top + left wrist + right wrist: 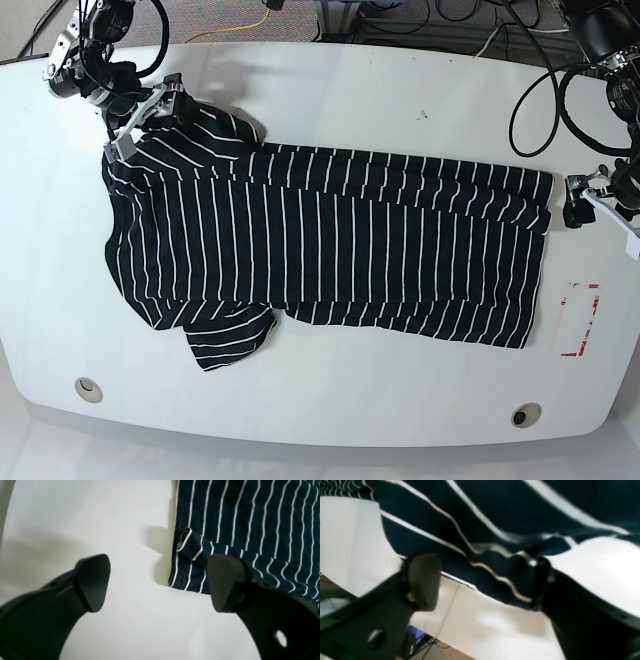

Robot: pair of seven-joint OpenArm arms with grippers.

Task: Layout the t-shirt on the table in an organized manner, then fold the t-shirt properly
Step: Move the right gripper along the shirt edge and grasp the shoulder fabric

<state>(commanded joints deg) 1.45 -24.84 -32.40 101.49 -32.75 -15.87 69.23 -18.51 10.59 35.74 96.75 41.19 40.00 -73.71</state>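
1. Closest to my left wrist camera are the two dark, matte, wedge-shaped fingers (pixel 93 582) of the left gripper (pixel 158 582). They stand wide apart with nothing between them.
2. That gripper hangs just off the shirt's hem corner. One finger sits over bare white table (pixel 100 517); the other overlaps the edge of the cloth in this view.
3. The t-shirt (pixel 250 517) here is soft dark navy fabric with thin white stripes. A narrow strip of hem is folded back on itself, forming a small rolled loop at the corner.
4. From the right wrist camera, the right gripper (pixel 482 582) is also spread open. Striped cloth drapes across the gap and lies against one finger (pixel 540 585); the other finger (pixel 423 580) is clear of it. I cannot tell whether any cloth is truly caught, as the picture is blurred.
5. This view shows the table's curved edge beside the shirt, with floor and cables below it.
6. Only the base view shows the whole t-shirt (pixel 330 240): spread lengthwise across the glossy table (pixel 350 400), neck end bunched by the right gripper (pixel 150 110), one sleeve flopped toward the near edge.
7. The left gripper (pixel 578 205) is beside the hem, near a red rectangular marking (pixel 580 320). Two round holes (pixel 88 388) lie along the near edge, beyond the shirt.
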